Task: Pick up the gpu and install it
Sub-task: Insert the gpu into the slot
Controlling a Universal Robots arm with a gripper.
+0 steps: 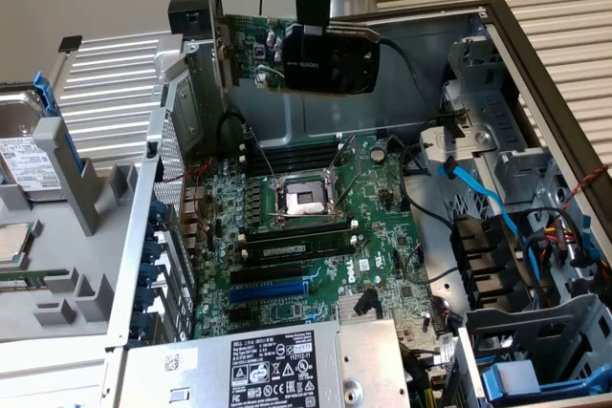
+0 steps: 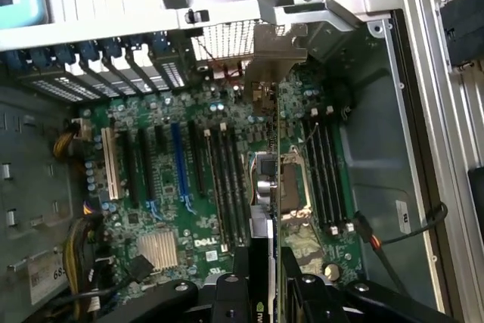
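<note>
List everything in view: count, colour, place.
gpu: one, green board with black shroud, held up above the open case
motherboard: one, green, on the case floor
CPU socket: one, silver, middle of the motherboard
blue slot: one, blue, on the motherboard near the power supply
power supply: one, silver with black label, bottom of the exterior view
hard drive: one, silver, outside the case at the exterior view's left
cable: one, blue, at the exterior view's right of the motherboard
case: one, grey, open
end effector: one, black, clamped on the gpu
</note>
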